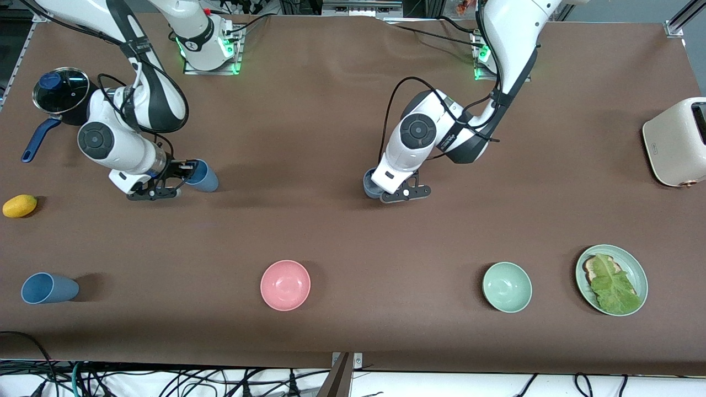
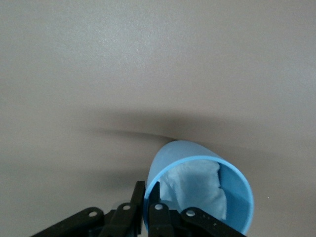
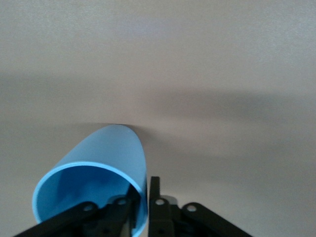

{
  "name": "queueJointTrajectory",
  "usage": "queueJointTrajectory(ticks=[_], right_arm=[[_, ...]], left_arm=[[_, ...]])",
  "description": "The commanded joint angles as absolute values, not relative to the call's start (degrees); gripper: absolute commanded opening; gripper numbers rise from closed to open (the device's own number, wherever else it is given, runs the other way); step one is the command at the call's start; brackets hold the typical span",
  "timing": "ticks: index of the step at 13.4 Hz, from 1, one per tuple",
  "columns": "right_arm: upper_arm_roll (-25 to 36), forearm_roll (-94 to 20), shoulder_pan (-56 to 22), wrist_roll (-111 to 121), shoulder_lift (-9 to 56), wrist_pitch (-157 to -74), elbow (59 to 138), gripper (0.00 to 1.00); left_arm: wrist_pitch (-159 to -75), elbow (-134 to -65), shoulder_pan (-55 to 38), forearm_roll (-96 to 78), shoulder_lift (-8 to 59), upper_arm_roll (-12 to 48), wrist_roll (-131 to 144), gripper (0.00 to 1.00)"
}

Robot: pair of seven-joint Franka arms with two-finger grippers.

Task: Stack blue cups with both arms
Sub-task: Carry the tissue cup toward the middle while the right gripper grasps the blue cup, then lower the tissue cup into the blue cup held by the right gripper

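Note:
My right gripper [image 1: 189, 171] [image 3: 148, 190] is shut on the rim of a blue cup [image 1: 204, 176] [image 3: 98, 173], one finger inside and one outside. That cup is tipped on its side low over the table, toward the right arm's end. At the table's middle my left gripper [image 1: 386, 190] [image 2: 147, 190] pinches the rim of a greyer blue cup [image 1: 368, 184] [image 2: 197, 173] in the same way. Something white and crumpled [image 2: 195, 190] lies inside this cup, and the hand hides most of it in the front view. A third blue cup [image 1: 48, 288] lies on its side, nearest the front camera at the right arm's end.
A lidded pot [image 1: 60, 91] with a blue handle and a lemon [image 1: 20, 205] sit at the right arm's end. A pink bowl [image 1: 285, 285], a green bowl [image 1: 507, 286] and a plate [image 1: 637, 270] of toast and lettuce line the near edge. A toaster [image 1: 678, 142] stands at the left arm's end.

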State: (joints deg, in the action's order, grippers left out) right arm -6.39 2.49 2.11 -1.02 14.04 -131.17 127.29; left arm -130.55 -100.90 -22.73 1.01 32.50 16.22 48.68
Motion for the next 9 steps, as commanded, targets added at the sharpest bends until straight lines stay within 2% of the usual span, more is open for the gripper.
queueJointTrajectory(ticks=[1,3,5,7,9], right_arm=[[-6.86,2.55,2.64,-0.09,14.06,-131.31,126.65,0.00],[-7.55,2.38,2.38,-0.61,14.06,-130.96,123.68,0.00],[-7.91,2.29,0.10,-2.10,16.07,-124.41,116.41,0.00],[-7.91,2.29,-4.72,-10.32,19.93,-115.53,106.40,0.00],[-7.91,2.20,-12.18,-20.08,24.15,-111.81,97.95,0.00]], left_arm=[[-129.73,-99.32,-23.03,1.32,32.52,15.82,49.48,1.00],[-127.63,-99.23,-22.59,1.41,30.16,15.82,49.13,1.00],[-120.36,-97.40,-22.06,1.76,27.52,15.73,48.52,1.00],[-110.18,-91.70,-20.66,1.76,26.28,15.38,47.38,1.00],[-99.37,-85.02,-17.86,1.85,26.19,15.21,42.04,1.00]])
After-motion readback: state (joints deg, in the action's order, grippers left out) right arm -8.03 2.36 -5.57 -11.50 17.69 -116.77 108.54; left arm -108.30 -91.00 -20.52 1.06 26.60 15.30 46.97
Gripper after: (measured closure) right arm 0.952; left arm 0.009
